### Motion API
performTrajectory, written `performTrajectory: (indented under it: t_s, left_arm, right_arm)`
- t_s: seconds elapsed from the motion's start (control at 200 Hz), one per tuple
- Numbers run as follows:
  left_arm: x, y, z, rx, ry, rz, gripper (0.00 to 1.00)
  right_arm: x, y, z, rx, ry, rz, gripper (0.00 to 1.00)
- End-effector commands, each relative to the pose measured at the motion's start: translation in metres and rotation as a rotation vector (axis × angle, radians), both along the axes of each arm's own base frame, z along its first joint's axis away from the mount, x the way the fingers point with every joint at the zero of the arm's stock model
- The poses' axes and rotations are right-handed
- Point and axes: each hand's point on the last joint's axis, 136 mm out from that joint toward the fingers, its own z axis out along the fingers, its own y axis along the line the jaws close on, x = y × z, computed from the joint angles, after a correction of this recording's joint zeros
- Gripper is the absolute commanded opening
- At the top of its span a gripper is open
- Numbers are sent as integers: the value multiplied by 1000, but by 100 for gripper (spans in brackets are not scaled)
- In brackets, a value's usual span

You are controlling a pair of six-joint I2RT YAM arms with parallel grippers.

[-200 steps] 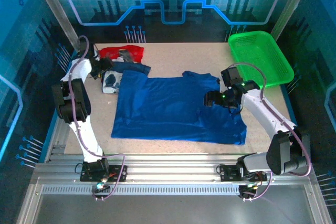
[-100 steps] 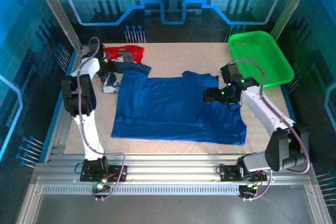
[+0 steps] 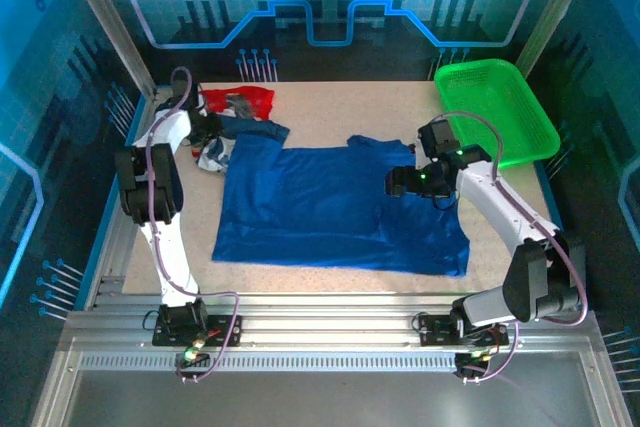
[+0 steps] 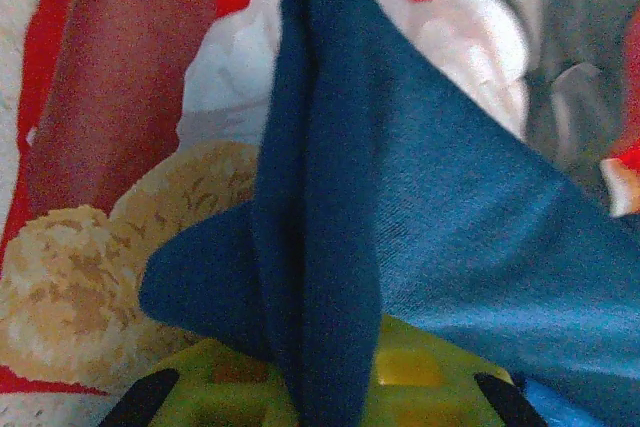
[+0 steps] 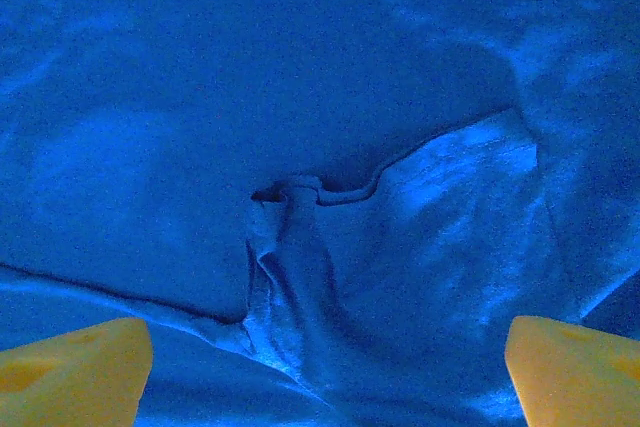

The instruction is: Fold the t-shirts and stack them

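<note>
The blue t-shirt lay flat in the middle of the table. The red t-shirt and white t-shirt were bunched by its far left corner. It looked soft, light and floppy, so sleeves and edges seemed best to pinch. The left gripper had a fold of another, darker blue cloth pinched tight. The right gripper hung wide open over the right sleeve, holding nothing.

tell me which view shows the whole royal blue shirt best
Top external: the royal blue shirt lies spread out across the table. Right wrist gives a close wrinkled patch between the right fingers; left wrist a pinched fold of another, darker blue cloth.
</note>
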Motion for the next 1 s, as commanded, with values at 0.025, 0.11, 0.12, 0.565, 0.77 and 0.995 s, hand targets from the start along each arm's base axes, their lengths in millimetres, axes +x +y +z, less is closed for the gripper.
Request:
performTrajectory:
  t_s: [0.025, 0.11, 0.12, 0.565, 0.77, 0.995]
  left_arm:
    - [23, -7, 68, -12, -191, -13, 0]
    - [32, -8, 81, -21, -221, -14, 0]
    - [33, -8, 82, -22, -222, -14, 0]
    - [59, 32, 77, 13, -215, 85, 0]
    - [59, 55, 41, 3, -152, 153, 0]
    - [61, 80, 18, 15, -108, 227, 1]
  right_arm:
    - [7, 6, 6, -2, -20, 27, 92]
    - [9, 6, 5, -2, -18, 24, 92]
    - [9, 6, 4, -3, -18, 23, 92]
    - [13, 7, -2, -9, -3, 27, 91]
    - [15, 8, -3, -12, 10, 33, 91]
    - [20, 13, -2, -6, 11, 42, 91]
